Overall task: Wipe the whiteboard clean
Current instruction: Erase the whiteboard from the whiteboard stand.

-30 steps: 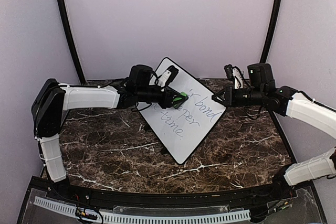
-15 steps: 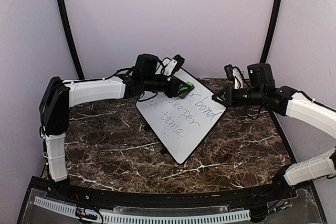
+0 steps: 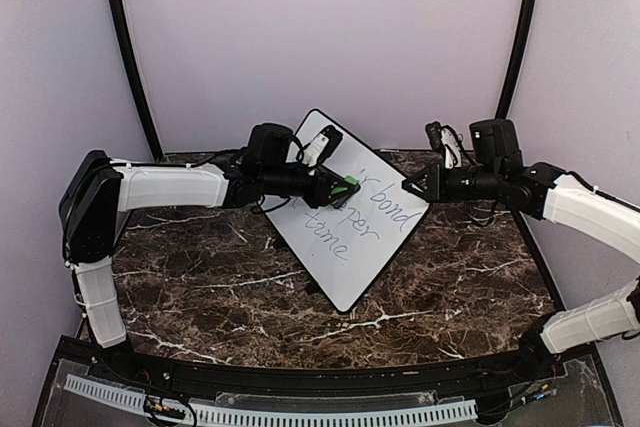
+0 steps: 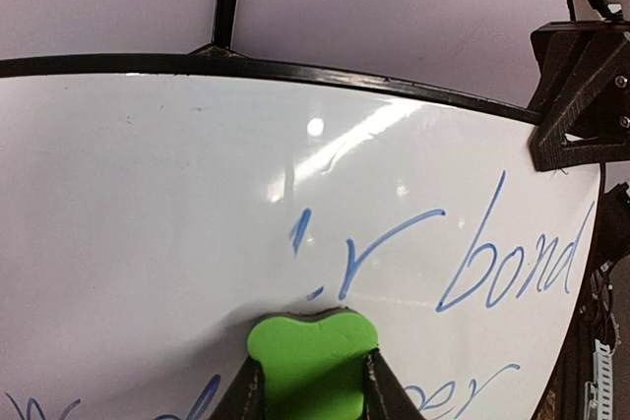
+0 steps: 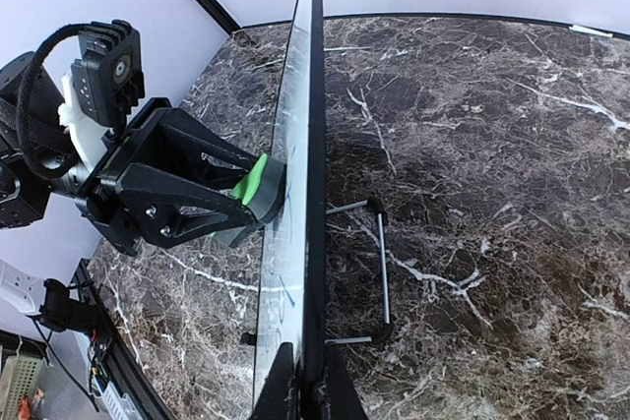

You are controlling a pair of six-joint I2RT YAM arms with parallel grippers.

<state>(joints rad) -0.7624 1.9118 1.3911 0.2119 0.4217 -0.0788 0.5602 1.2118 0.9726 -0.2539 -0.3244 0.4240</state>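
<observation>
- Whiteboard [image 3: 345, 252]: mid-table, toward the back wall. From the top cam it reads as a diamond, one corner pointing at the arms.
- Right wrist cam shows the whiteboard [image 5: 313, 145] edge-on, propped up off the marble table [image 3: 200, 287]. A thin wire stand [image 5: 382, 272] rests on the table behind it. Exact tilt: can't tell.
- Blue marker writing on the board face: "bond" [image 4: 512, 263] is clear, w/ "time" [image 3: 325, 237] lower down. A middle word is partly hidden by the L arm.
- An "r" plus a few stray strokes [image 4: 379, 253] sit just left of "bond". The upper-left part of the face is bare white.
- L gripper [image 3: 348, 187]: jaws clamped on a green eraser [image 3: 347, 187], reaching in from the left over the board's upper half.
- L wrist cam: eraser [image 4: 311, 361] is squeezed between the two fingers of the L gripper [image 4: 313, 395]. Its front is flat on the board, just below the "r".
- R wrist cam confirms it: eraser [image 5: 254, 184] is touching the written face.
- R gripper [image 3: 412, 187]: closed on the board's right corner, pinching the black frame.
- R wrist cam: both fingers of the R gripper [image 5: 307, 390] straddle the frame edge, one per side.
- The two grippers sit near each other, apart, w/ "bond" between them.
</observation>
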